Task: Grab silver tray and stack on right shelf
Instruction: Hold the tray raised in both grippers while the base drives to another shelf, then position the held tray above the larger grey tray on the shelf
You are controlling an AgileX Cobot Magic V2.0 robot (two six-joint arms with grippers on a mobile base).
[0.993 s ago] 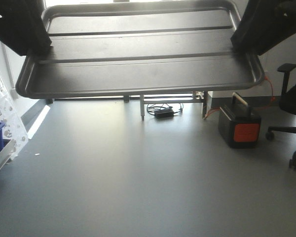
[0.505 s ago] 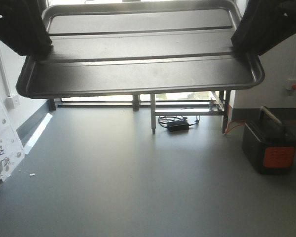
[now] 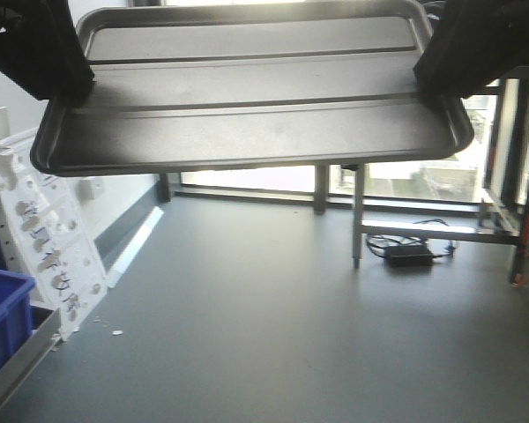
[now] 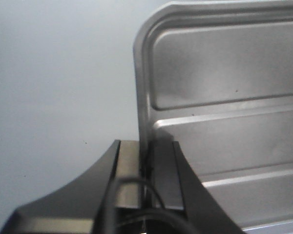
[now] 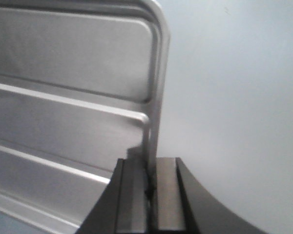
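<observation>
Stainless steel, bright and smooth, is forming the silver tray (image 3: 256,97), which is being carried high in the front view, well clear of the grey floor (image 3: 273,344). Its long axis is being kept left to right, spanning the gap between the two arms, so neither arm is nearer: each is being used at one short end. The left gripper (image 4: 146,151) is being kept clamped on the left short rim, one black finger inside the tray and one outside. The right gripper (image 5: 150,168) is being kept clamped on the right short rim in the same manner. A shallow raised rim, rounded corners and two long raised ribs running along the long axis are being shown by both wrist views. The right shelf is not being shown with certainty. Only a steel frame (image 3: 511,176) is being seen at the right edge, behind the right arm, and no rollers can be made out on it. A blue bin (image 3: 0,326) and a white perforated panel (image 3: 48,256) are being seen low on the left. For the coming placement, both ends are judged to need moving together, so that the rim is not twisted out of either grip.
</observation>
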